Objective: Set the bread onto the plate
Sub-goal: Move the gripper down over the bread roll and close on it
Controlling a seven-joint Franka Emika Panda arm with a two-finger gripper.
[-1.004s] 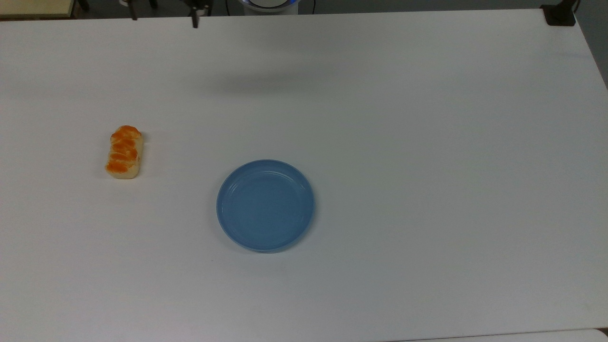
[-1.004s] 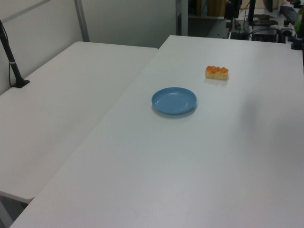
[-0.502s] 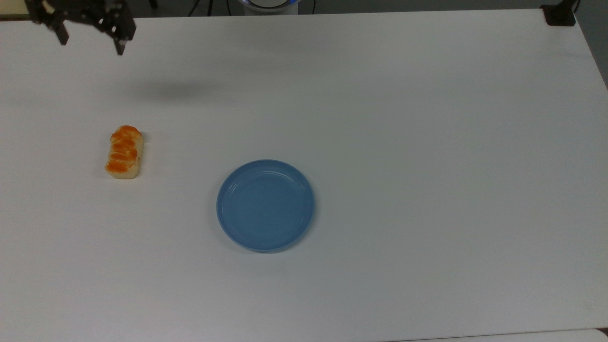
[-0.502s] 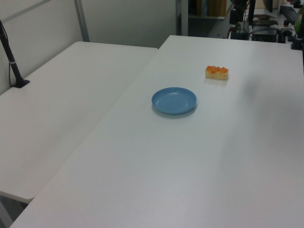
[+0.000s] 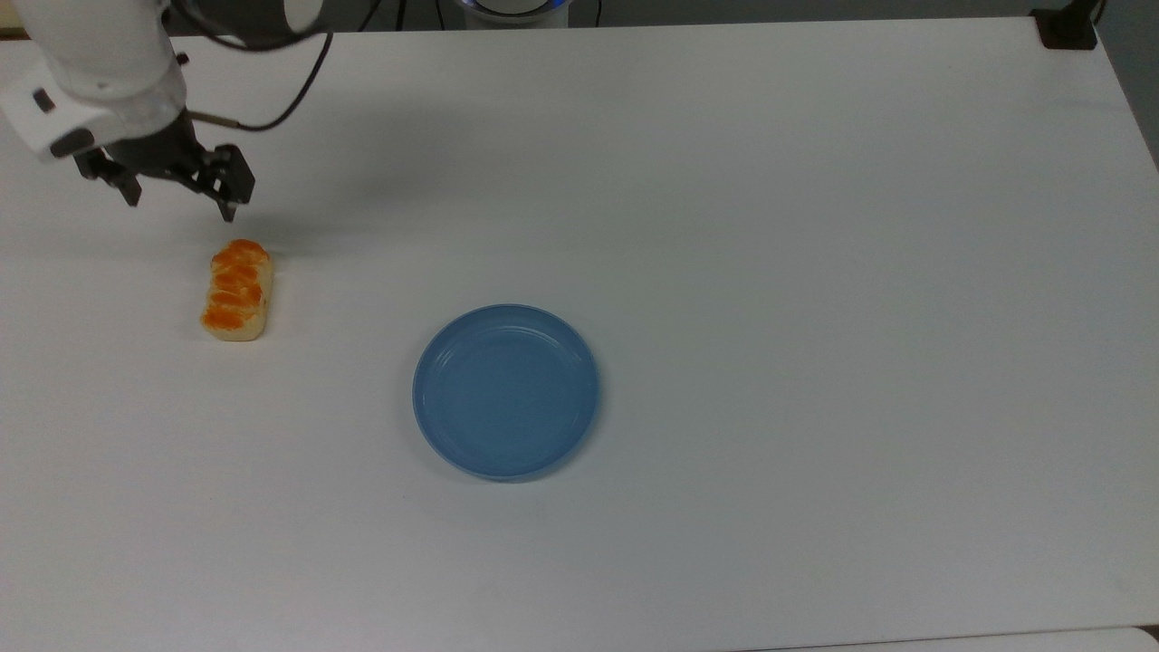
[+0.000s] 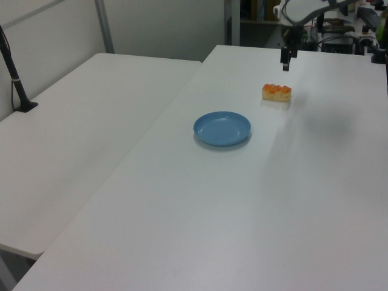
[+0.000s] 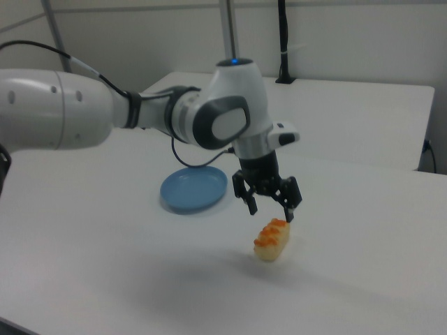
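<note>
— So where do we see the bread [image 5: 237, 291]?
— Left on the table [image 5: 815, 226], well apart from the plate [image 5: 506, 390]. Our gripper [image 5: 179, 199] hovers just beyond it, fingers spread, empty.

Even overhead light, soft shadows, mild graininess

Bread [image 5: 236, 290] on table [image 5: 815, 272] at the top view's left, plate [image 5: 506, 390] well right (both apart), gripper [image 5: 179, 201] above bread's far end

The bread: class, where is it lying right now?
In the top view, the bread lies on the table's left, just below the open claw, left of the plate.
</note>
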